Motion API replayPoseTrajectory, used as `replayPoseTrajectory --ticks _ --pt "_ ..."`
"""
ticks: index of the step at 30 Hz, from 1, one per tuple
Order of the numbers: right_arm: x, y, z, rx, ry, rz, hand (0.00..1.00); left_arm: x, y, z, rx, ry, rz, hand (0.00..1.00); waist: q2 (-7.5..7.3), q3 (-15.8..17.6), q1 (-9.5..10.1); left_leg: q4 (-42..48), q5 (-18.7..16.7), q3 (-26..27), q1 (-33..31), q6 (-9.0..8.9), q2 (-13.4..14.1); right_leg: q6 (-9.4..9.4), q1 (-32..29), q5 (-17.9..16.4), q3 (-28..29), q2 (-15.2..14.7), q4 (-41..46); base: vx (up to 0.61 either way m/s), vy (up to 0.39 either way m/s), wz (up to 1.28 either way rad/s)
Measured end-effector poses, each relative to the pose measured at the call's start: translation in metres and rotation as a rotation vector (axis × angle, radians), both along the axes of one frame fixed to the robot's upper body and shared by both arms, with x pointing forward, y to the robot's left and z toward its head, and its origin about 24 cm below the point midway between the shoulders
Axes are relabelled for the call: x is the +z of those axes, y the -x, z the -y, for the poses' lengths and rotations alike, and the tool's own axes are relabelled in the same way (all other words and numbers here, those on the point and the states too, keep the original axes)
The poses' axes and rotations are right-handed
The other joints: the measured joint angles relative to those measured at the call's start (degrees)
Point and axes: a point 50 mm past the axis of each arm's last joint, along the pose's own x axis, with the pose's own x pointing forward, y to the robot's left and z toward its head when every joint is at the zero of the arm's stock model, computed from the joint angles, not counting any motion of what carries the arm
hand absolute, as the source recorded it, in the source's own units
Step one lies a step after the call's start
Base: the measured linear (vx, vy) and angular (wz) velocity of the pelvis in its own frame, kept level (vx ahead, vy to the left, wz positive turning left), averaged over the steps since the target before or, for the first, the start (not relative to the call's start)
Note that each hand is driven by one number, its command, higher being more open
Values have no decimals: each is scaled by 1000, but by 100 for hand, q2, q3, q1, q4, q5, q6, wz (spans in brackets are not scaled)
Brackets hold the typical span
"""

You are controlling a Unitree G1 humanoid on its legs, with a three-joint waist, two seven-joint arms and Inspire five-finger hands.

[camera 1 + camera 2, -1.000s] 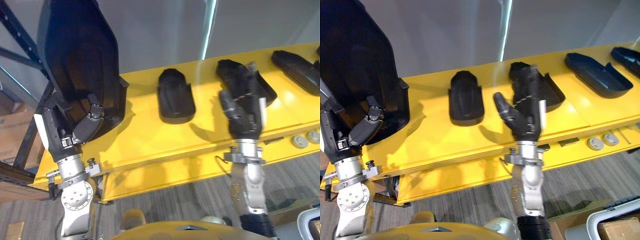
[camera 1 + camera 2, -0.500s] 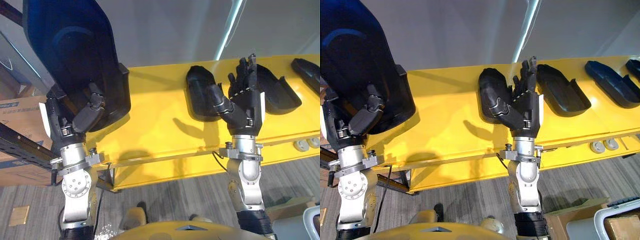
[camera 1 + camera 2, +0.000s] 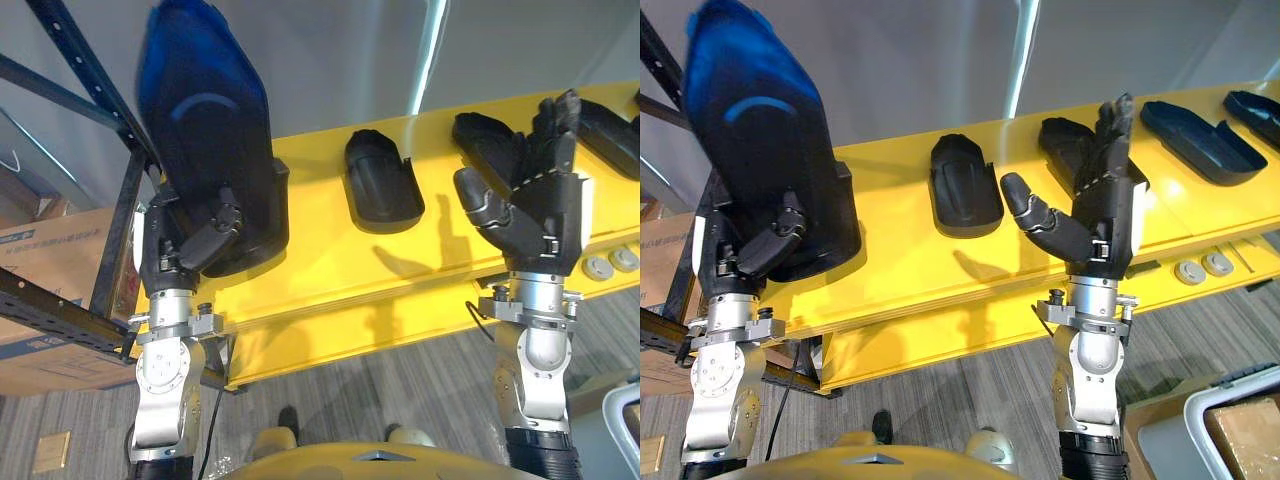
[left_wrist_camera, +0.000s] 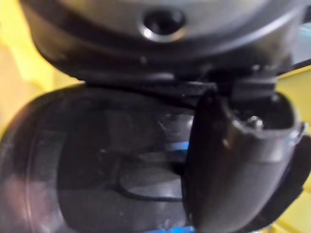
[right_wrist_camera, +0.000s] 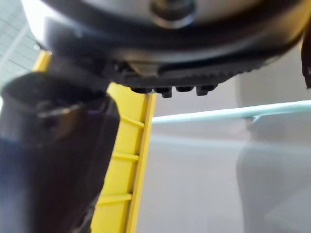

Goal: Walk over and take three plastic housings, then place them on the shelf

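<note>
My left hand [image 3: 190, 240] is shut on a large dark plastic housing [image 3: 208, 150], held upright above the left end of the yellow table [image 3: 330, 265]; its thumb [image 4: 233, 160] presses the shell's inner face. A smaller black housing [image 3: 378, 182] lies on the table's middle. Another housing [image 3: 1072, 145] lies further right, partly behind my right hand [image 3: 1095, 215]. That hand is raised over the table with straight fingers, open and holding nothing. More housings [image 3: 1198, 140] lie at the far right.
A dark metal shelf frame [image 3: 75, 210] stands at the left, with a cardboard box [image 3: 40, 290] behind it. Two round grey fittings [image 3: 1200, 268] sit on the table's front edge at the right. A grey bin with a box [image 3: 1220, 440] is at the lower right.
The camera view has swung, shifting the whole scene. My left hand still holds the large housing. My right hand has lifted slightly, fingers still straight.
</note>
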Motion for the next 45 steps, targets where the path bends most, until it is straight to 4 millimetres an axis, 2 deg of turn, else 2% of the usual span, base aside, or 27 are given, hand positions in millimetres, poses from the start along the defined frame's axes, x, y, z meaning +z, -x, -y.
replayPoseTrajectory --ticks 3,5,10,15,17,19,28,35,36,45 --pt "-3 4 1 -1 -6 -14 100 -9 -7 -1 -39 3 -70 0 4 -8 -28 -273 141 79 153 8 -31 48 7 71 80 -4 -75 15 18 -10" --pt "-6 4 0 12 0 -41 100 -8 -12 1 -71 2 -83 0 7 -10 -28 -389 203 116 188 21 -60 62 13 143 121 4 -173 6 31 -8" --pt "-10 -2 -22 116 12 -65 100 -13 -45 13 -188 23 -170 0 16 -21 -37 -597 282 207 253 70 -142 120 46 293 168 -44 -351 -26 40 -4" --pt "-8 -7 -36 197 80 -78 100 -36 -58 10 -149 111 -323 0 10 -24 -139 -607 271 336 257 77 -171 142 64 429 293 -58 -513 -28 36 -12" --pt "-10 -11 -35 195 114 -99 100 -44 -69 6 -136 183 -383 0 14 -35 -155 -608 268 382 291 74 -166 144 83 438 309 -57 -509 -27 14 -7" --pt "-13 -14 -34 199 128 -121 100 -44 -77 2 -125 211 -395 0 14 -36 -165 -609 265 403 291 71 -157 143 83 451 310 -51 -512 0 0 0" --pt "-17 -15 -38 238 140 -145 100 -50 -80 -17 2 229 -438 0 43 -55 -194 -609 312 456 295 104 -152 138 95 528 346 -38 -600 -9 5 -3" --pt "-23 -16 -48 301 153 -170 100 -55 -78 -20 17 227 -460 0 113 -99 -170 -613 382 233 265 105 -172 141 193 529 142 -52 -622 -25 5 15" --pt "-24 -16 -50 307 155 -171 100 -55 -78 -20 14 220 -464 100 121 -104 -154 -614 388 196 239 89 -171 141 193 530 111 -49 -632 -42 5 18" --pt "-16 -22 -57 319 150 -139 100 -56 -78 -21 15 74 -491 100 161 -126 -148 -614 473 42 123 84 -178 136 186 568 -44 -47 -697 -20 6 8"
